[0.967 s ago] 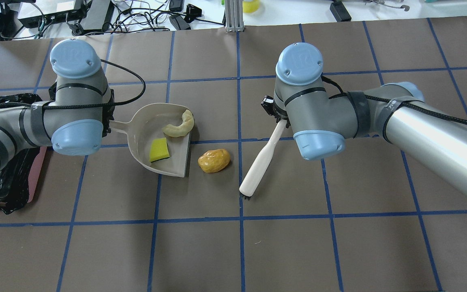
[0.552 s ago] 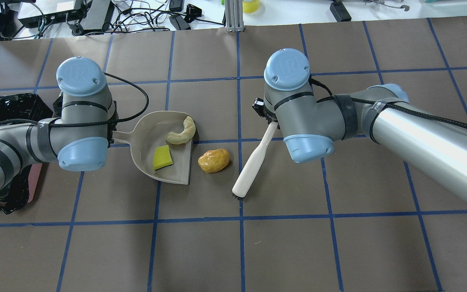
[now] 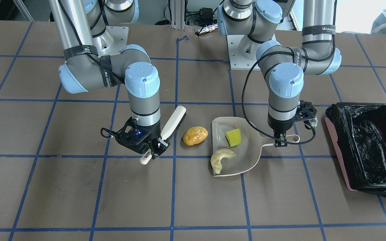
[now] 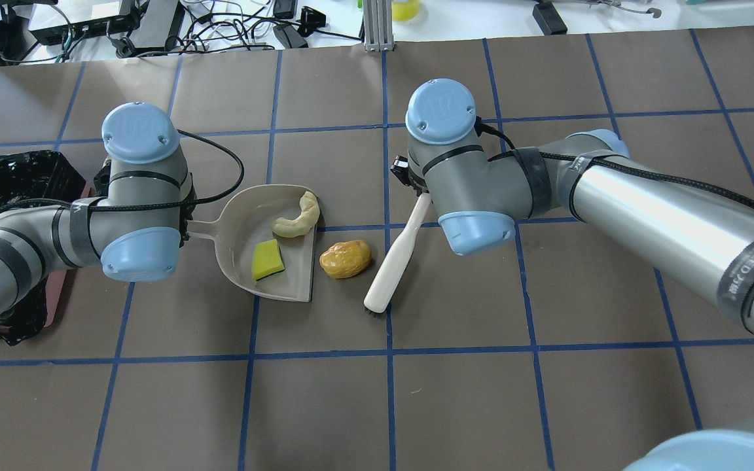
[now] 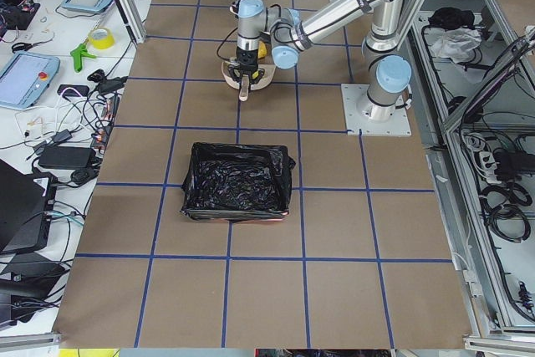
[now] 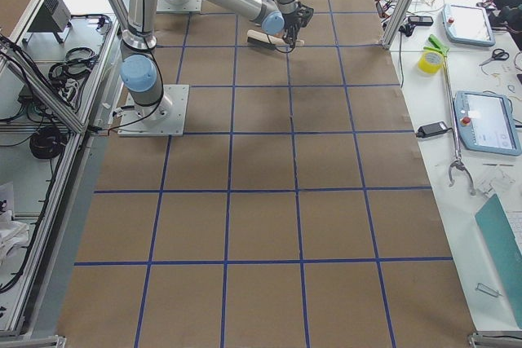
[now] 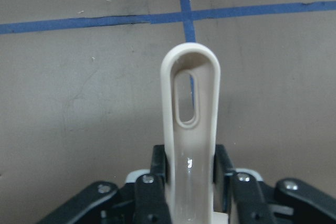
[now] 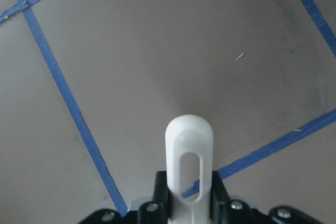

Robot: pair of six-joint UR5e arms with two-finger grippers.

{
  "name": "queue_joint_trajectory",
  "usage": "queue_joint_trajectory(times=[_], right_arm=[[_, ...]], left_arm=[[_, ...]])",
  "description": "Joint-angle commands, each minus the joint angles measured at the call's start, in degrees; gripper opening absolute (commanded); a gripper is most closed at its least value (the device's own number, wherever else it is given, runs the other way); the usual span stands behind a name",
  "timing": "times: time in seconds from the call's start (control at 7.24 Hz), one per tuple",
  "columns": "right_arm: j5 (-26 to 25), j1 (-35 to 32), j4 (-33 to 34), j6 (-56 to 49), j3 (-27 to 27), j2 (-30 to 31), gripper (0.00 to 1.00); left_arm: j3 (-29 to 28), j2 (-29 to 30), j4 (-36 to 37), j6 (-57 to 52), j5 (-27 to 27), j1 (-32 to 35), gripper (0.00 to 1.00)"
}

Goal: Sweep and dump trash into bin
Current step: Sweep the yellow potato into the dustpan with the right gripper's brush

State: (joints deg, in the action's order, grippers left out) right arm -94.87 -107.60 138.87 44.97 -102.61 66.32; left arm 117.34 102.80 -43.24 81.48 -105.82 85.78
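The orange-yellow potato lump (image 4: 345,259) (image 3: 195,135) lies on the table between the beige dustpan (image 4: 236,216) (image 3: 246,157) and a white brush (image 4: 393,261) (image 3: 173,124). The cream crescent (image 4: 298,219) (image 3: 221,159) and the yellow-green sponge chunk (image 4: 267,260) (image 3: 233,137) lie inside the dustpan. My left gripper (image 3: 280,142) (image 7: 190,171) is shut on the dustpan's handle. My right gripper (image 3: 152,149) (image 8: 189,198) is shut on the brush handle, bristles down just right of the potato. The black-lined pink bin (image 4: 10,176) (image 3: 367,147) stands at the far left.
The bin also shows in the exterior left view (image 5: 238,181), near the camera. Cables and electronics (image 4: 154,26) lie beyond the table's far edge. Blue tape lines grid the brown tabletop.
The left arm has slid the dustpan right, toward the potato. The right arm has moved the brush left, closer to the potato. The potato has not moved.
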Motion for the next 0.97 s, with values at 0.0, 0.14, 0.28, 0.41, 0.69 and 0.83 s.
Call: queue_joint_trajectory(times=[0.0, 0.14, 0.28, 0.41, 0.69, 0.83], right_arm=[[-0.05, -1.9, 0.26, 0.56, 3.19, -2.33, 0.13], [-0.05, -2.96, 0.26, 2.47, 4.33, -3.47, 0.13], [-0.05, -3.4, 0.35, 2.93, 5.91, -4.53, 0.13], [-0.14, -3.67, 0.17, 2.59, 8.8, -5.67, 0.13], [-1.88, -6.29, 0.35, 3.63, 14.25, -10.23, 0.13], [-1.9, -6.74, 0.26, 3.81, 16.71, -11.56, 0.13]], left_arm=[[0.0, 0.12, 0.0, 0.25, -0.18, 0.01, 0.0], [-0.09, 0.12, 0.0, 0.25, -0.18, 0.01, 0.0], [-0.09, 0.03, 0.0, 0.25, -0.18, 0.01, 0.0], [-0.09, 0.12, 0.0, 0.25, -0.18, 0.01, 0.0], [-0.26, 0.03, 0.0, 0.25, -0.27, 0.01, 0.0], [-0.35, 0.03, 0.0, 0.25, -0.27, 0.01, 0.0]])
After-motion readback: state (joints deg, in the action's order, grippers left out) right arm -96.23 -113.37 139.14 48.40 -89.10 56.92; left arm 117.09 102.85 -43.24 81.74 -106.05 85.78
